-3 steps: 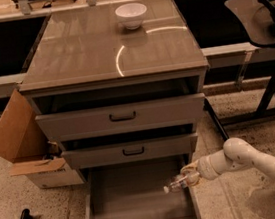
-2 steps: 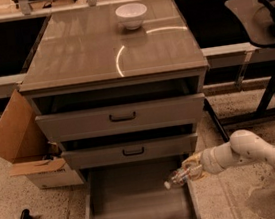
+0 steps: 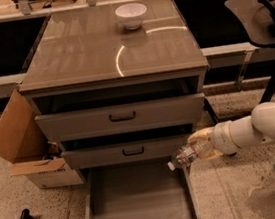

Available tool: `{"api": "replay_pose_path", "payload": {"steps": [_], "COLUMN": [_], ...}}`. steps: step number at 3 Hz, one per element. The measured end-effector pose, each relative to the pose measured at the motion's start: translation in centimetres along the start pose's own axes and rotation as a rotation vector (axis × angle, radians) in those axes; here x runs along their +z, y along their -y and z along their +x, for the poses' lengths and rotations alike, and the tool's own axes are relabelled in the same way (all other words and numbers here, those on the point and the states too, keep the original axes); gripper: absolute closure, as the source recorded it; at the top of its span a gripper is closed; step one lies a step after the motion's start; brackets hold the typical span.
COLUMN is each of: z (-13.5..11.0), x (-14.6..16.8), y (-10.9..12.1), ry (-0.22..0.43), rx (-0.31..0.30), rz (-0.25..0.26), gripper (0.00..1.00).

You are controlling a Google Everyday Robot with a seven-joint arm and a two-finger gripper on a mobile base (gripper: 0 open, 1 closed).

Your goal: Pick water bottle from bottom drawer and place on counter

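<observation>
The water bottle (image 3: 185,156) is a small clear crinkled bottle with a white cap. It lies tilted, cap pointing down-left, held in my gripper (image 3: 199,149). The gripper reaches in from the right on a white arm and is shut on the bottle's body. The bottle hangs above the right wall of the open bottom drawer (image 3: 138,197), whose grey floor is bare. The glossy grey-brown counter (image 3: 89,47) tops the cabinet, well above the gripper.
A white bowl (image 3: 131,15) stands at the counter's back. Two upper drawers (image 3: 122,117) with black handles are partly pulled out. An open cardboard box (image 3: 23,141) sits left of the cabinet. A black chair (image 3: 267,24) stands at the right.
The gripper has risen with the bottle, lifting it from inside the bottom drawer up to the level of its right wall, near the middle drawer's front.
</observation>
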State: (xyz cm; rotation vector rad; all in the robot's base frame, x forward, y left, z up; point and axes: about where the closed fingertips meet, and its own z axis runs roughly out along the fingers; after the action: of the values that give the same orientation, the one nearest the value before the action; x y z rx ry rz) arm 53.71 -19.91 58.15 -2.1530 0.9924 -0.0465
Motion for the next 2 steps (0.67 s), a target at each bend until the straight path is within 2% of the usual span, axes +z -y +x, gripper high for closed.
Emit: {"api": "replay_pose_path", "payload": {"steps": [1, 2], "z": [-2.23, -2.23], "x": [-6.67, -6.68], "y": [4.30, 4.30], "ry": [-0.005, -0.005], "rx": [-0.054, -0.054], "rz": [0.076, 0.076], "gripper": [1.00, 1.00]}}
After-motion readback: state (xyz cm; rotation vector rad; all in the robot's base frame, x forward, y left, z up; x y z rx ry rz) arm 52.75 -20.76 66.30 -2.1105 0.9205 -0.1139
